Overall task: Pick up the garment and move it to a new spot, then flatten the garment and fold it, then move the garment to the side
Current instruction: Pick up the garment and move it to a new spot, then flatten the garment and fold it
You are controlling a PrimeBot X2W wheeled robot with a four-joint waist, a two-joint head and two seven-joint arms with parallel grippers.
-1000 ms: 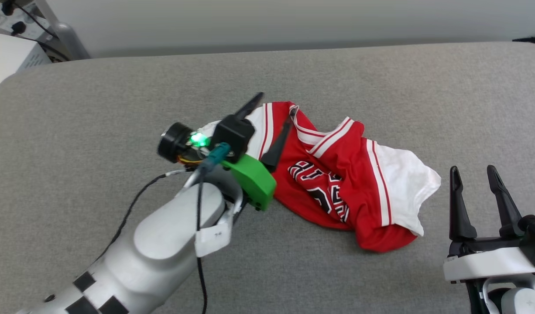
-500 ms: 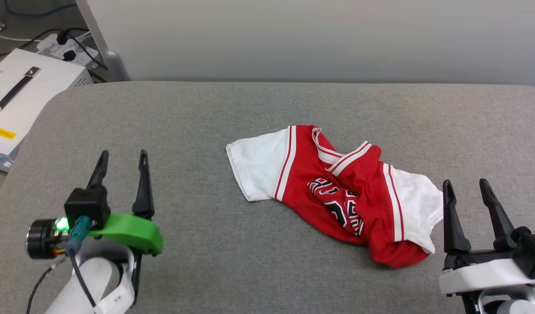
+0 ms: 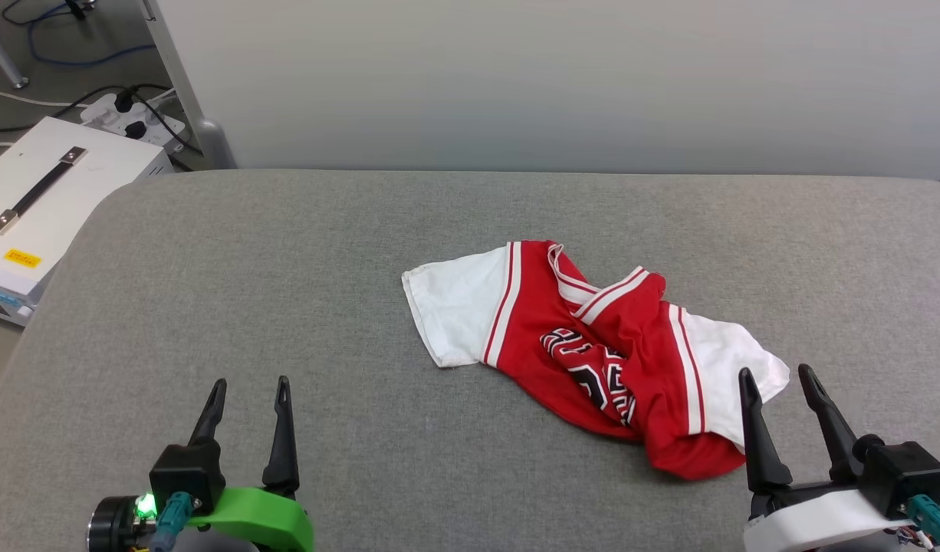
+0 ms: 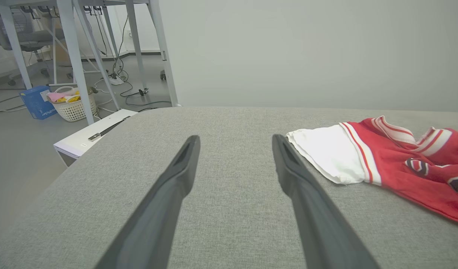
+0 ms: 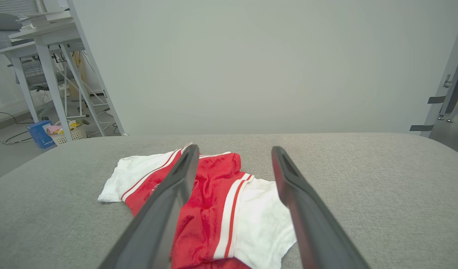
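Claws spread and empty, low in frame: left claw (image 3: 251,381), right claw (image 3: 775,370) just beside the shirt (image 3: 585,345).
Shirt lies crumpled centre-right on grey pad (image 3: 286,268); likely light, limp, unslippery, so pinch the white sleeve or a shoulder seam.

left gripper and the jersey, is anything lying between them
Nothing: in the head view, just bare grey padded surface lies between the left gripper and the garment.
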